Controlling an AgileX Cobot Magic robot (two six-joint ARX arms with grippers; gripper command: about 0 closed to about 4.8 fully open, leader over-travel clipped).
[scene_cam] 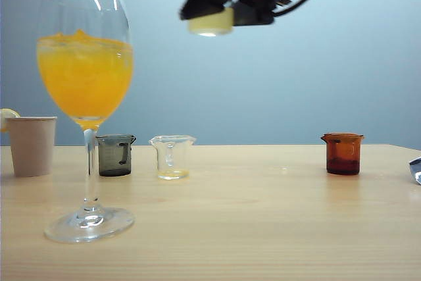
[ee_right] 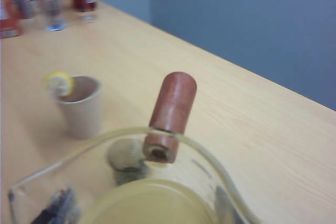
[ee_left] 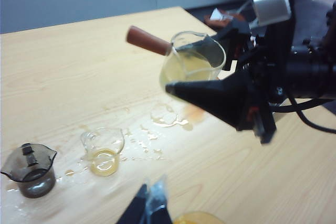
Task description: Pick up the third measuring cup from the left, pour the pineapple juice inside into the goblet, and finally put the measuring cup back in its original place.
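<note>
The right hand [ee_left: 210, 74] is holding the third measuring cup [ee_left: 191, 59] with pineapple juice [ee_left: 184, 69] high over the tabletop [scene_cam: 263, 215]. The goblet [scene_cam: 85, 97] is standing nearby. The left hand [ee_left: 149, 208] is holding nothing.

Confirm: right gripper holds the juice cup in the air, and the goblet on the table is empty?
No. The goblet is not empty: the exterior view shows orange drink in its bowl. The right gripper does hold the measuring cup of pale juice in the air.

The worktop [scene_cam: 263, 228] was viewed low and level from outside; both wrist views were angled down, sharing the third measuring cup [ee_left: 191, 61].
</note>
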